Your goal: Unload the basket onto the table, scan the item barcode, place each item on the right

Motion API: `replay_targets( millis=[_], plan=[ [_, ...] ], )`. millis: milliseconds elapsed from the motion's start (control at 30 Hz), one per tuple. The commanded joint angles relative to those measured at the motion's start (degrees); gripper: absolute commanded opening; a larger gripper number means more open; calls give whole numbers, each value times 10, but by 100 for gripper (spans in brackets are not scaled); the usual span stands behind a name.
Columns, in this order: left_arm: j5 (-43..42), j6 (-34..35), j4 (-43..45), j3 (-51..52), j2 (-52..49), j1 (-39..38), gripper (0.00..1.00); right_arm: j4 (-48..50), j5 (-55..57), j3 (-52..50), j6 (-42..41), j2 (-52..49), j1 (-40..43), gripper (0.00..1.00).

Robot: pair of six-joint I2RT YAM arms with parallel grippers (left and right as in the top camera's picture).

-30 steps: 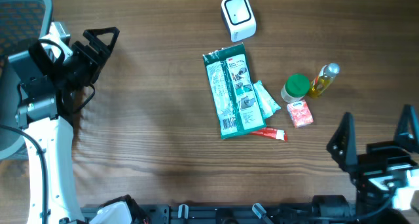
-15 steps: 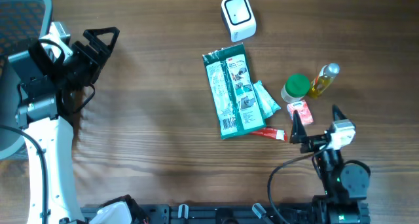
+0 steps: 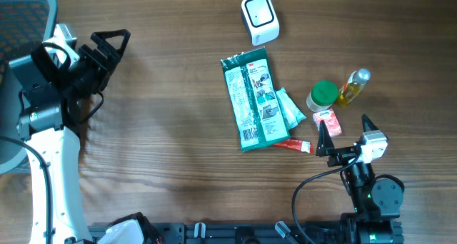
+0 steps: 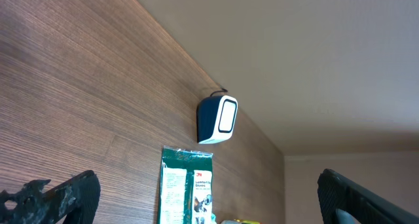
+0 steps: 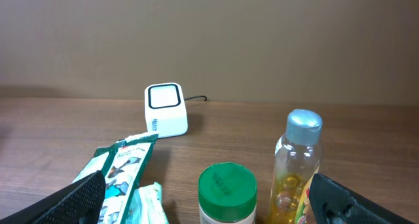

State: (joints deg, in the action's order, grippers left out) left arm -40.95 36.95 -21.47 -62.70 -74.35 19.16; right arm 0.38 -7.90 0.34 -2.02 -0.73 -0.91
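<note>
- Left tool (image 3: 111,55): jaws wide apart, holding nothing, at the left side of the worktop (image 3: 164,144), well apart from the items.
- Right tool (image 3: 343,130): jaws wide apart, holding nothing, held well above the table near the pink pack (image 3: 328,123).
- Green package (image 3: 253,101) lies flat; white scanner (image 3: 259,18) stands near its far end.

Table (image 3: 178,144), scanner (image 3: 259,18), green packet (image 3: 254,100), perhaps oil bottle (image 3: 353,87)
</note>
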Motion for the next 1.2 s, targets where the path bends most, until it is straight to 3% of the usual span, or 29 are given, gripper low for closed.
replay_targets(
  millis=[0,300,433,633,733,800,967,1100,1167],
  plan=[
    [1,-9,2,-3,4,2,100,2,-5,0,5,5,4,100],
    [2,-9,-1,-3,7,2,100,2,-5,0,5,5,4,100],
    [2,-9,-42,-3,90,-22,100,2,-5,0,5,5,4,100],
    [1,-9,-59,-3,293,-118,100,2,-5,0,5,5,4,100],
    [3,-63,-82,-3,376,-120,100,2,-5,0,5,5,4,99],
    [4,-72,-147,-3,424,-120,100,2,-5,0,5,5,4,100],
    [55,-207,-221,74,517,-120,100,2,-5,0,5,5,4,100],
    [114,-237,-201,173,638,-121,100,2,-5,0,5,5,4,100],
    [141,-237,-114,223,687,-125,100,2,-5,0,5,5,4,100]
  ],
)
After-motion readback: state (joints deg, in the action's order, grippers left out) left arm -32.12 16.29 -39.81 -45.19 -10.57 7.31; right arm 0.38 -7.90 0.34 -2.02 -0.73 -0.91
